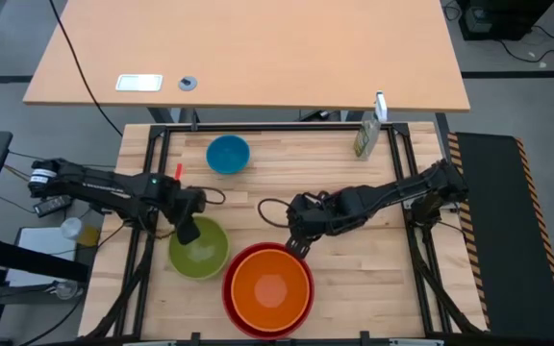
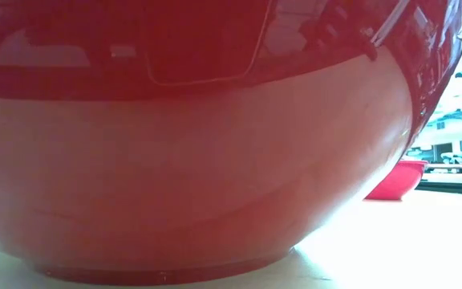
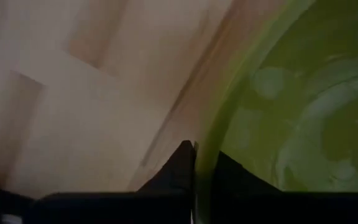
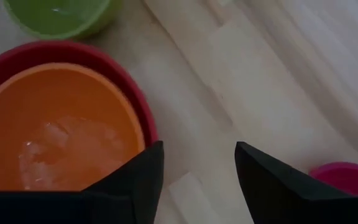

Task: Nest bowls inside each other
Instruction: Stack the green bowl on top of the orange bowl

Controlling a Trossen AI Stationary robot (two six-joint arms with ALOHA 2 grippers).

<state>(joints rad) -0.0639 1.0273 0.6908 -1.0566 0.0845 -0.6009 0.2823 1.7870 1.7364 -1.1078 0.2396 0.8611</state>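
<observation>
The lime green bowl (image 1: 200, 252) stands upright on the wooden table at the near left, and my left gripper (image 1: 188, 231) is shut on its rim. To its right the orange bowl (image 1: 269, 286) sits nested in the red bowl (image 1: 234, 306), which fills the low view (image 2: 199, 160). My right gripper (image 4: 199, 152) hovers open just beyond the red bowl's far right rim, holding nothing. The blue bowl (image 1: 227, 154) stands alone at the far side. The magenta pink bowl (image 4: 347, 177) shows close to my right gripper in its wrist view; the right arm hides it from above. My left gripper has the lime green bowl's rim (image 3: 205, 140) on the bowl's far left side, one finger (image 3: 178, 171) outside the wall and the other (image 3: 235, 177) inside. The fingers come from above, pointing down. The bowl stands upright with its base on the table.
A small green box (image 1: 365, 141) stands at the table's far right corner. Black frame rails (image 1: 152, 173) run along the table's sides. Bare wood (image 1: 373, 279) lies right of the red bowl. A second table (image 1: 258, 48) stands beyond the far edge.
</observation>
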